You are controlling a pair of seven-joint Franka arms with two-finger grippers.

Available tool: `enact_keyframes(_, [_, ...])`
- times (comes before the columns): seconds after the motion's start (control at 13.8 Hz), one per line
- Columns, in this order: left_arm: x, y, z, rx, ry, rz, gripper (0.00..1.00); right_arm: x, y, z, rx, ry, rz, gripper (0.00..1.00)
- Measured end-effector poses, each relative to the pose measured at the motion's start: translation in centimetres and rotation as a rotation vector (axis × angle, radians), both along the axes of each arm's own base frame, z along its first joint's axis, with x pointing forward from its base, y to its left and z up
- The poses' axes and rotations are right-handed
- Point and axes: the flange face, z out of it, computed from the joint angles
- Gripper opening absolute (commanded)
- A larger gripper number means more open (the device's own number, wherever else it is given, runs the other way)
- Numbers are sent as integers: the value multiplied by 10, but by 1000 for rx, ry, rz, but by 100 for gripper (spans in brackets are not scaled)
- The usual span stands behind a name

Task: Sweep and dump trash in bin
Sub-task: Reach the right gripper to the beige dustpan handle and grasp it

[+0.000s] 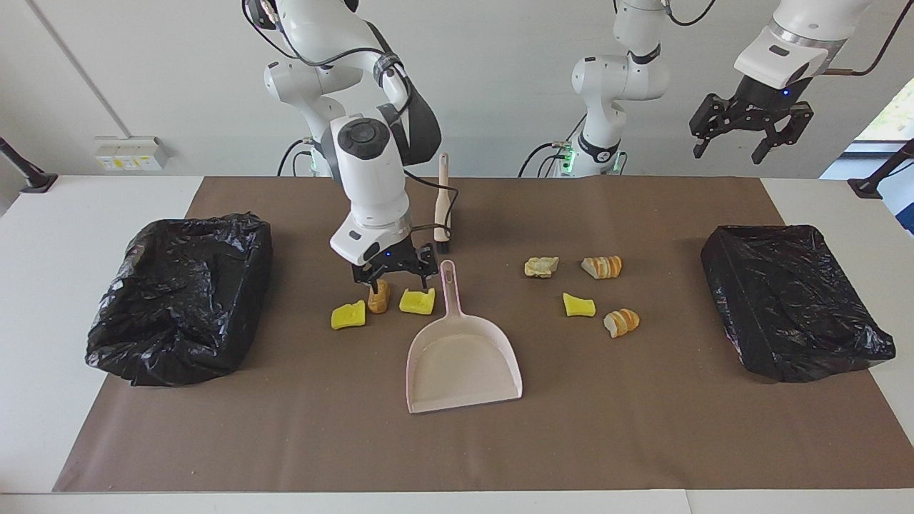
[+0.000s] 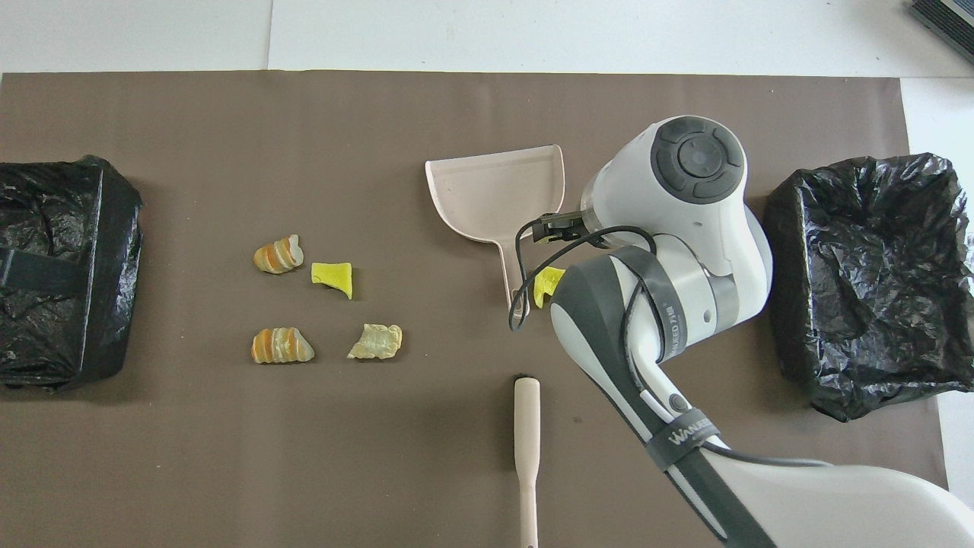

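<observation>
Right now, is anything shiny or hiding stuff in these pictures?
Facing view: the black bin bags glint with light. Overhead view: the right arm covers the cork and one yellow wedge; only a corner of another wedge shows.

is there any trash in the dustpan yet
No, the dustpan is bare inside; every trash bit, like the cork, lies on the mat.
</observation>
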Motion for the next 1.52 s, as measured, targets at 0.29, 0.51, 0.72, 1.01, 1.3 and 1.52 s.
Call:
enact_keyframes(0.29, [-2,-3,0,-2,0,-5,100,-22,44,-37,-14,30,113,100])
enact_keyframes(0.51, [-3,-6,0,-2,1,-12,100,-44,79,-79,-18,30,177,100])
enact_keyframes(0.72, [-4,-6,-1,-2,4,-13,100,-44,76,-87,-26,36,224,88])
enact_keyframes(1.01, [-5,-14,-1,-2,3,-27,100,-41,74,-87,-23,23,234,31])
enact_keyframes(1.3, [-5,-18,-1,-2,3,-35,100,-40,74,-87,-22,19,234,0])
enact_keyframes(1.52, [-7,-26,0,-1,1,-50,100,-35,69,-82,-22,7,277,0])
